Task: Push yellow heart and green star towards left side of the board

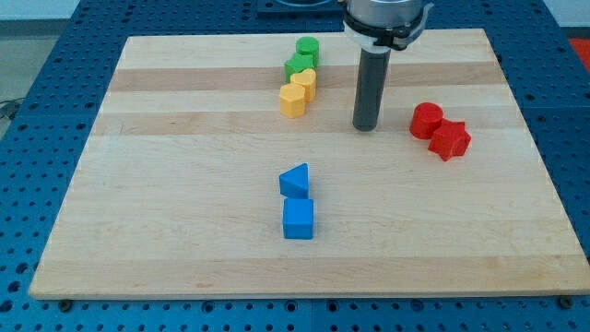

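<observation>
1. Yellow first: you can see two yellow blocks near the view's top centre, a yellow heart (pixel 305 83) and, touching it on its lower left, a yellow hexagon-like block (pixel 292 100).
2. Just above them sit two green blocks in the same slanted row: a green star (pixel 299 65) touching the heart, and a green rounded block (pixel 307 47) at the far end.
3. My tip (pixel 366 126) rests on the worktop (pixel 166 212) to the view's right of that row, near but clear of it, slightly lower than the heart. You have no hand here, only the rod, so nothing opens or clamps.
4. To the tip's right lie a red round block (pixel 427 120) and a red star-like block (pixel 450 139), touching.
5. Below centre, a blue triangle (pixel 295 179) sits against a blue cube (pixel 298 219).
6. The rod's upper housing is cut off by the view's top edge; the shapes of the green blocks are hard to make out.
</observation>
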Action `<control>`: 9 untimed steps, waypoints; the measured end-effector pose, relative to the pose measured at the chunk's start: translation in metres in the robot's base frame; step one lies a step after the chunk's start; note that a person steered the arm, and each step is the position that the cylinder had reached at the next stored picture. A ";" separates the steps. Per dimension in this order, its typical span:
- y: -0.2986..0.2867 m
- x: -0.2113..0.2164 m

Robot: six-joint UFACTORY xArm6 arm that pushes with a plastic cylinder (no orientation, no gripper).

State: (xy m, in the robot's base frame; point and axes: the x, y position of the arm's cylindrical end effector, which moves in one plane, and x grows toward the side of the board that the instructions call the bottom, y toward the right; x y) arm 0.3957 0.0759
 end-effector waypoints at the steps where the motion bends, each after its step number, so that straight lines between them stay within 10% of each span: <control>1: -0.004 0.000; 9: -0.045 -0.091</control>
State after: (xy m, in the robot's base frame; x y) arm 0.3044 0.0310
